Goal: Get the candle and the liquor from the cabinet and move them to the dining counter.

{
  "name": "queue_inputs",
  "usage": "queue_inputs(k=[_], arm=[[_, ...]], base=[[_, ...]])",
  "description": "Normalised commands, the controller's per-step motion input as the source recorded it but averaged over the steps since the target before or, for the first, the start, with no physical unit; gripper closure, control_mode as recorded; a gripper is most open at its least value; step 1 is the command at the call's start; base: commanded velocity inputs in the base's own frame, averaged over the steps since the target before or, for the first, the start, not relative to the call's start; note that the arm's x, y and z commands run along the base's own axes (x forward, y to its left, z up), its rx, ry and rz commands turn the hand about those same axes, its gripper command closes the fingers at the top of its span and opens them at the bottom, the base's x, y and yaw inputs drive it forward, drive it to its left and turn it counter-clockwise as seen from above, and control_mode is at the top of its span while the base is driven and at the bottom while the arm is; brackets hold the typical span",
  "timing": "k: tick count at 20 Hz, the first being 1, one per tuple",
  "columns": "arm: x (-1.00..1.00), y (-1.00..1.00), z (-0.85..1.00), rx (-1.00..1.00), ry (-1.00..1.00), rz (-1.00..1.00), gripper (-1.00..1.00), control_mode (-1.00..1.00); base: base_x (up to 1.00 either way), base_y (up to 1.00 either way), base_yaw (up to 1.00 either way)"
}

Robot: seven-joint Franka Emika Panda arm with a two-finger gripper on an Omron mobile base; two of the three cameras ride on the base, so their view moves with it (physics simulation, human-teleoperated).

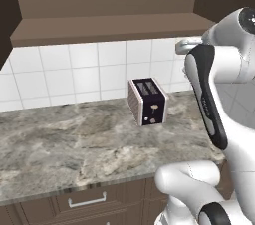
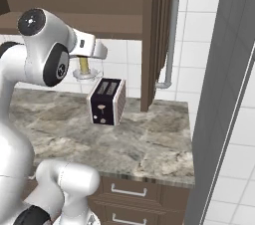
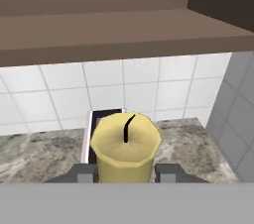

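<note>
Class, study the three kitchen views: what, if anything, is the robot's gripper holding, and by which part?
The gripper holds the candle, its fingers clamping either side of the pale-yellow stick below the wick end. The saucer holder hangs free above the toaster.

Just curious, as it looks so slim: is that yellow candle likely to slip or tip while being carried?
The candle looks stiff and probably light. It sits upright between the jaws, so tipping seems unlikely. Its smooth wax sides might slip. Its saucer holder hangs beneath, possibly loose.
</note>
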Motion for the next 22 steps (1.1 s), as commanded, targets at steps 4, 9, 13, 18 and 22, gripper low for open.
queue_inputs(k=[4, 9, 13, 18, 22], arm=[[-0.44, 0.02, -0.57, 0.01, 0.01, 0.00, 1.00, -1.00], [-0.03, 0.04, -0.35, 0.01, 0.02, 0.00, 1.00, -1.00], [0.00, 0.09, -0.08, 0.00, 0.11, 0.03, 1.00, -1.00], [0.00, 0.02, -0.07, 0.00, 0.11, 0.05, 1.00, -1.00], [0.00, 0.00, -0.02, 0.00, 0.00, 0.04, 1.00, -1.00]], base=[[0.00, 0.00, 0.00], [0.00, 0.00, 0.00], [0.00, 0.00, 0.00], [0.00, 0.00, 0.00], [0.00, 0.00, 0.00]])
